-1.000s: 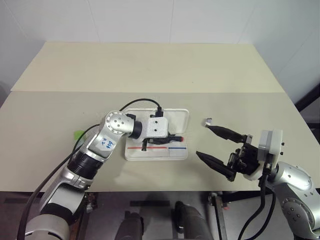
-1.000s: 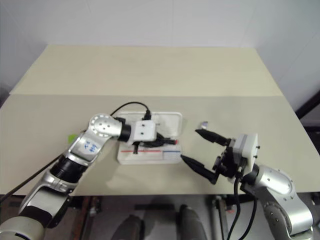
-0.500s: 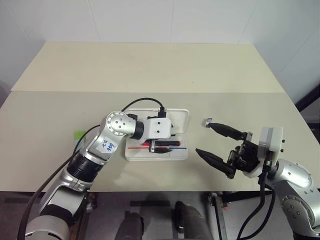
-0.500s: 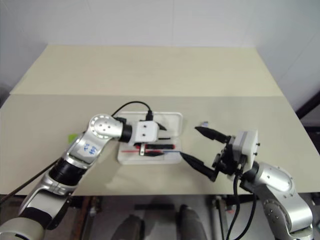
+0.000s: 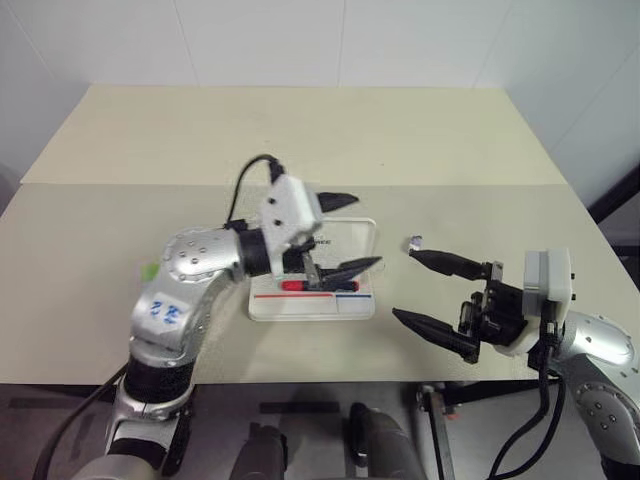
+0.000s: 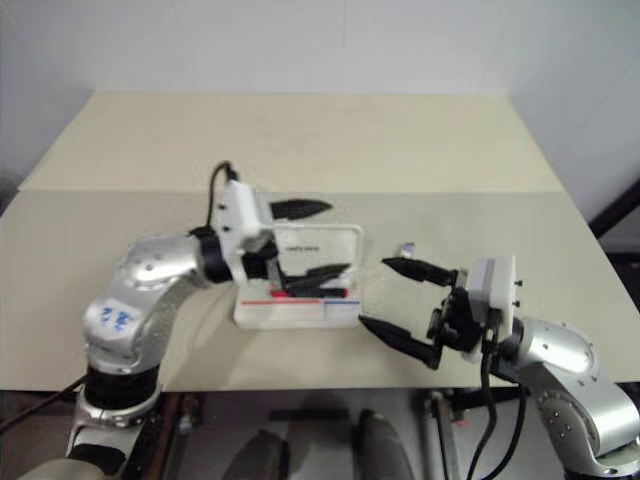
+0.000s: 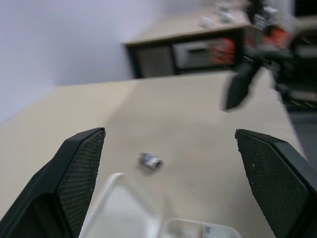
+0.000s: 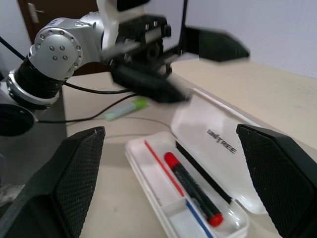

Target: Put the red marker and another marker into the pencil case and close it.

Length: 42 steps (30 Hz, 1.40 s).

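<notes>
In your left eye view, the left gripper (image 5: pixel 342 233) hangs at frame centre with its fingers spread wide and empty, above the open pencil case (image 5: pixel 352 304). The red marker (image 5: pixel 308 285) lies inside the case's tray. Another marker (image 5: pixel 150 270) peeks out at centre left, behind the left arm. The right gripper (image 5: pixel 438 295), lower right, is spread and empty too.

In your left wrist view, a small grey object (image 7: pixel 150 160) lies on the table (image 7: pixel 193 129).

In your right wrist view, the red marker sits mid-bottom in the case.
</notes>
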Each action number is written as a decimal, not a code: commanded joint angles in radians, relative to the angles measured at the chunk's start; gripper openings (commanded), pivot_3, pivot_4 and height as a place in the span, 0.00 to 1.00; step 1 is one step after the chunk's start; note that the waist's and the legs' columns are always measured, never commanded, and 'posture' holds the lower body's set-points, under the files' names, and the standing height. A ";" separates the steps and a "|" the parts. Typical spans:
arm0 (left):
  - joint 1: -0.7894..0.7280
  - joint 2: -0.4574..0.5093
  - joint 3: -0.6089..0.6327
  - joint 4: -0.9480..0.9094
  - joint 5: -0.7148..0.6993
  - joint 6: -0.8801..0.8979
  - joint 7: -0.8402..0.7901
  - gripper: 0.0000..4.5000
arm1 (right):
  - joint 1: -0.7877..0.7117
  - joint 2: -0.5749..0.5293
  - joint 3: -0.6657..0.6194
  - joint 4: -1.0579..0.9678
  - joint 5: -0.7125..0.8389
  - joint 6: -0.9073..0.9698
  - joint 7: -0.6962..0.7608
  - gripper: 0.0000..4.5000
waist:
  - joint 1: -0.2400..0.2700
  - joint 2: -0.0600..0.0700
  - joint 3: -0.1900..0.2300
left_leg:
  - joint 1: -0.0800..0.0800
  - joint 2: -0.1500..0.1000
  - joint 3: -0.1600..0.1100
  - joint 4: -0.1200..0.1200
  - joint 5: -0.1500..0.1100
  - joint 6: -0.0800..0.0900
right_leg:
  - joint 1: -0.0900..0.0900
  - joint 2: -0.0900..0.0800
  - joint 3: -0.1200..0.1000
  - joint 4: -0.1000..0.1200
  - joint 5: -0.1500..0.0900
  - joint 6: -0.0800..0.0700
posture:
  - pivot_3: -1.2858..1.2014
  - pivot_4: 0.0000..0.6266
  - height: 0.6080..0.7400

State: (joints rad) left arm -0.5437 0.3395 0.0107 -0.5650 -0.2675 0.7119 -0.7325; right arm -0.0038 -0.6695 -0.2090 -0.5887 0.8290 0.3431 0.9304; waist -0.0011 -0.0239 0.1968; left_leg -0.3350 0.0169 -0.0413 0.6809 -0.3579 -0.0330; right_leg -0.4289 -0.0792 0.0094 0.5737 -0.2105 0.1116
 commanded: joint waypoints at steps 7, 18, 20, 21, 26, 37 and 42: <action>0.159 0.082 0.267 -0.100 0.123 0.257 0.386 1.00 | -0.028 -0.048 -0.091 0.083 0.107 -0.005 0.168 1.00 | 0.000 0.000 0.000 | 0.001 0.000 -0.001 0.000 0.000 0.000 | 0.000 0.001 0.000 0.002 0.000 -0.001 | 0.52 0.24 1.00; 0.351 -0.051 0.307 -0.154 0.264 0.248 0.677 1.00 | -0.103 -0.051 -0.064 0.261 0.037 -0.051 0.345 1.00 | 0.003 0.000 0.000 | 0.002 0.000 -0.002 0.000 0.000 -0.001 | 0.000 0.000 0.000 0.000 0.000 0.000 | 0.52 0.24 1.00; 0.390 -0.111 0.285 -0.174 0.279 0.242 0.724 1.00 | -0.118 -0.039 -0.049 0.263 0.030 -0.047 0.339 1.00 | 0.003 0.000 0.000 | 0.002 0.000 -0.002 0.000 0.000 -0.002 | 0.000 0.000 0.000 0.000 0.000 0.000 | 0.52 0.24 1.00; 0.408 -0.136 0.278 -0.180 0.285 0.237 0.741 1.00 | -0.125 -0.034 -0.043 0.264 0.025 -0.046 0.336 1.00 | 0.003 0.000 0.000 | 0.002 0.000 -0.001 0.000 0.000 -0.002 | 0.000 0.000 0.000 0.000 0.000 0.000 | 0.52 0.24 1.00; 0.477 -0.242 0.294 -0.173 0.311 0.181 0.830 1.00 | -0.150 -0.018 -0.022 0.273 0.004 -0.049 0.327 1.00 | 0.003 0.000 0.000 | 0.001 0.000 -0.001 0.000 0.000 -0.002 | 0.000 0.000 0.000 0.000 0.000 0.000 | 0.52 0.24 1.00; 0.583 -0.314 0.336 -0.108 0.302 0.031 0.889 1.00 | -0.129 -0.012 -0.039 0.285 -0.014 -0.062 0.326 1.00 | 0.004 0.000 0.000 | 0.000 0.000 -0.001 0.001 0.000 -0.003 | 0.001 0.000 0.000 0.001 -0.001 -0.003 | 0.52 0.24 1.00; 0.587 -0.333 0.383 -0.041 0.248 -0.011 0.872 1.00 | -0.121 -0.001 -0.037 0.278 -0.019 -0.068 0.315 1.00 | 0.003 0.000 0.000 | 0.000 0.000 -0.001 0.001 0.000 -0.003 | 0.001 0.000 0.000 0.001 -0.002 -0.004 | 0.52 0.24 1.00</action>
State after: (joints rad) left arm 0.0429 0.0085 0.3651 -0.5990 -0.0005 0.7372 0.1447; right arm -0.1303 -0.6738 -0.2227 -0.2930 0.8036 0.2925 1.2514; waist 0.0019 -0.0242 0.1966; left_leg -0.3346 0.0165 -0.0420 0.6816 -0.3577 -0.0356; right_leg -0.4282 -0.0793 0.0091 0.5743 -0.2127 0.1072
